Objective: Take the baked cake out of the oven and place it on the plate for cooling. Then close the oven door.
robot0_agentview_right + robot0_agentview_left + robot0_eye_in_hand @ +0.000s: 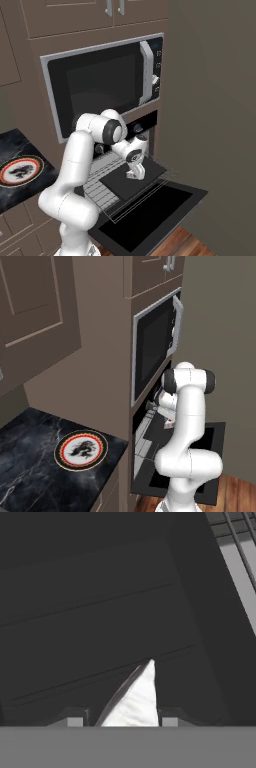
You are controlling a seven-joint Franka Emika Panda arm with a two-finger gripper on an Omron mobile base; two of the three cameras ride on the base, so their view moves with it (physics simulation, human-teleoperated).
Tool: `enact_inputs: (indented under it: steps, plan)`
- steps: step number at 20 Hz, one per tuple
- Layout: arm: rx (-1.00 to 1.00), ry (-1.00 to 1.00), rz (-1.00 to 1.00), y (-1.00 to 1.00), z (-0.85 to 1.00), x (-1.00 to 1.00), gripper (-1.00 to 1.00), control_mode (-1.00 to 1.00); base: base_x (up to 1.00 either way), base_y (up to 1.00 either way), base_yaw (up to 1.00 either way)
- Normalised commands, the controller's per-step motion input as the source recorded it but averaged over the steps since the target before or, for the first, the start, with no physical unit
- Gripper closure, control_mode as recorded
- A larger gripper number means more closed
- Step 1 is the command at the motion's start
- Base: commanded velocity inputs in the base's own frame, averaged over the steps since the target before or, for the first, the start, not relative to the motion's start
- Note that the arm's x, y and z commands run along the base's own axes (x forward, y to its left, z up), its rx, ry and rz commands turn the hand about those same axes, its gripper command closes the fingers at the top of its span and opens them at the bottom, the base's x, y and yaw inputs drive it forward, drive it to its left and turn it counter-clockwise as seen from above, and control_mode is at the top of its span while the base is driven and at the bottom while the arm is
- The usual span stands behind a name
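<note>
No lettering, brand or number reads anywhere before me. The round plate with its red-orange and gold rim [80, 450] carries only a black dragon-like figure, not writing. The control strip beside the silver-framed microwave's dark door [158, 67] shows small pale marks too blurred to read, and the black built-in oven's panel of round knobs [140, 127] bears no legible characters.
</note>
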Motion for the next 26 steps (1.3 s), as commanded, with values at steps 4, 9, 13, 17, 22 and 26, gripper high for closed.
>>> enact_inputs:
  steps: [4, 9, 13, 17, 22, 26]
  plan:
    - [-0.01, 0.00, 0.00, 0.00, -0.03, -0.21, 1.00, -1.00, 0.00, 0.00, 0.00]
    - [0.00, -0.01, -0.02, 0.00, 0.08, -0.46, 1.00, -1.00, 0.00, 0.00, 0.00]
    - [0.01, -0.14, -0.03, -0.01, 0.76, -0.74, 1.00, -1.00, 0.00, 0.00, 0.00]
    - [0.02, -0.22, -0.04, -0.06, 1.00, -0.84, 1.00, -1.00, 0.00, 0.00, 0.00]
    - [0.00, -0.25, -0.04, -0.01, 1.00, -0.93, 1.00, -1.00, 0.00, 0.00, 0.00]
    - [0.00, -0.24, -0.04, 0.00, 1.00, -0.78, 1.00, -1.00, 0.00, 0.00, 0.00]
